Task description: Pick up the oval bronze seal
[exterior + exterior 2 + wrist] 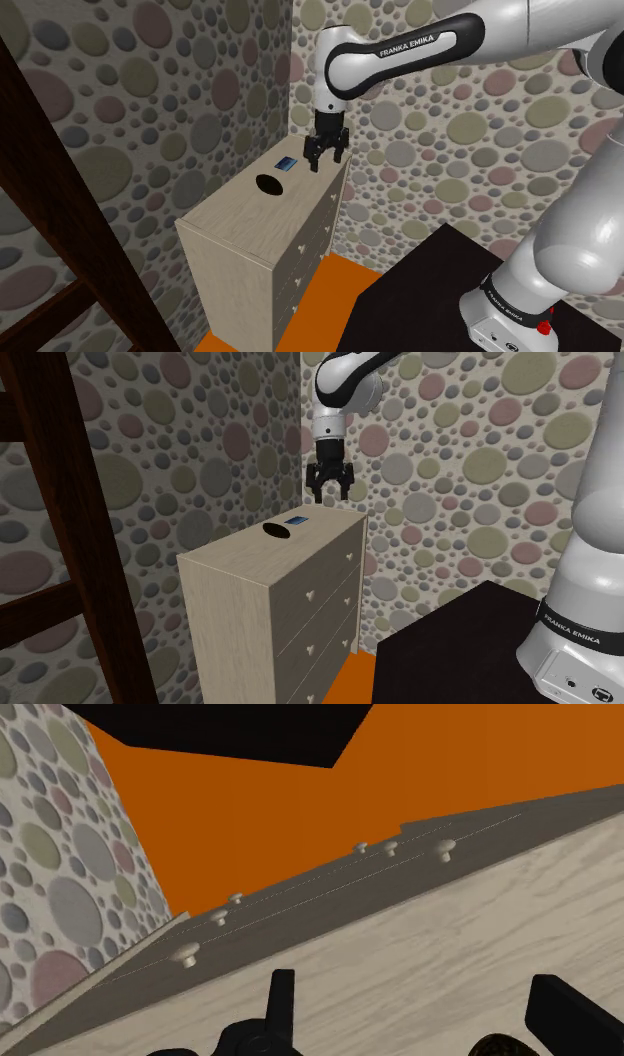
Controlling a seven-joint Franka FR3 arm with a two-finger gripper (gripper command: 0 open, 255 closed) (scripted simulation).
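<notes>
The oval seal (268, 184) (273, 530) looks dark, almost black, and lies flat on the top of a pale wooden dresser (240, 225) (250, 557). My gripper (326, 160) (329, 495) hangs above the far end of that top near the wall corner, pointing down, a short way beyond the seal and apart from it. In the wrist view the two fingers (283, 994) stand wide apart over the dresser's wood grain (450, 944) with nothing between them; the gripper (420, 1024) is open.
A small blue flat item (287, 163) (297, 520) lies between the seal and the gripper. Pebble-patterned walls close in behind the dresser. Dark wooden beams (60, 200) stand at the shoulder view's left. Orange floor (330, 290) and my black stand (430, 290) lie below.
</notes>
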